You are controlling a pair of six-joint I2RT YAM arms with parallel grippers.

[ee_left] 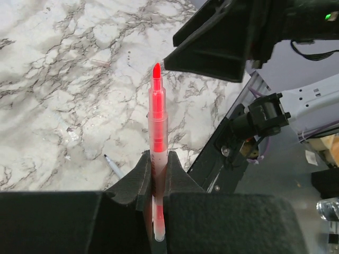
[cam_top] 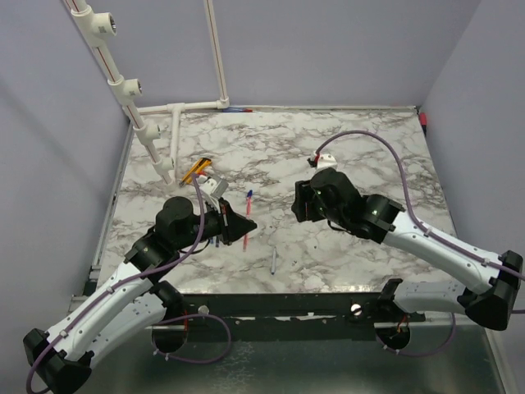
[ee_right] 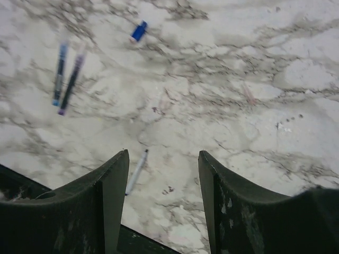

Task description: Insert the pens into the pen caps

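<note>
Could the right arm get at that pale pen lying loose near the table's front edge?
Probably yes: the right hand is open and empty, and the pale pen lies uncovered just ahead of it, with nothing in between.

Place: a robotics lab test cell.
Enclosure: plain lavender walls (cam_top: 328, 49) close in the back and both sides.
Work surface: a marble-patterned tabletop (cam_top: 369, 156).
Rigging: a white pipe frame (cam_top: 131, 90) stands at the back left, and purple cables (cam_top: 365, 131) trail from two table-mounted robot arms (cam_top: 443, 242).
</note>
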